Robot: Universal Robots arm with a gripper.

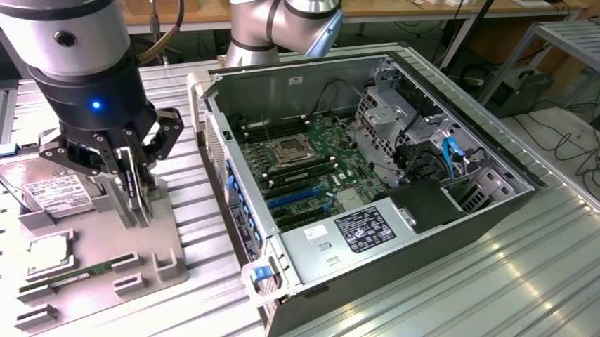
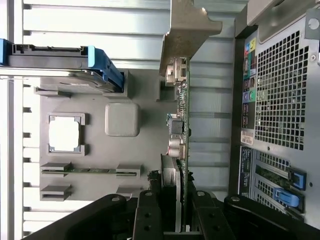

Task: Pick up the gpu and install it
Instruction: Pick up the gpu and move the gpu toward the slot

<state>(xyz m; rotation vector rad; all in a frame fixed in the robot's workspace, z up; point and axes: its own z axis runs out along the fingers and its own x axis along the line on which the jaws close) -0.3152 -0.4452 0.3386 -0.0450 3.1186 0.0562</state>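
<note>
The gpu (image 2: 181, 125) shows edge-on in the wrist view, a thin green board with its silver end bracket (image 2: 189, 30) at the far end. My gripper (image 2: 175, 212) is shut on it, one dark finger on each face of the card. In the exterior view the gripper (image 1: 131, 209) holds the gpu (image 1: 140, 200) upright over the grey fixture tray (image 1: 164, 235), at the exterior view's left of the open computer case (image 1: 375, 175). Whether the card's lower edge still touches the tray I cannot tell.
On the tray lie a silver hard drive (image 1: 52, 193), a processor (image 1: 49, 253) and a narrow green memory stick (image 1: 77, 275). The case lies on its side with the motherboard (image 1: 310, 168) and its blue slots (image 1: 295, 200) exposed. Ribbed metal table (image 1: 450, 295) surrounds them.
</note>
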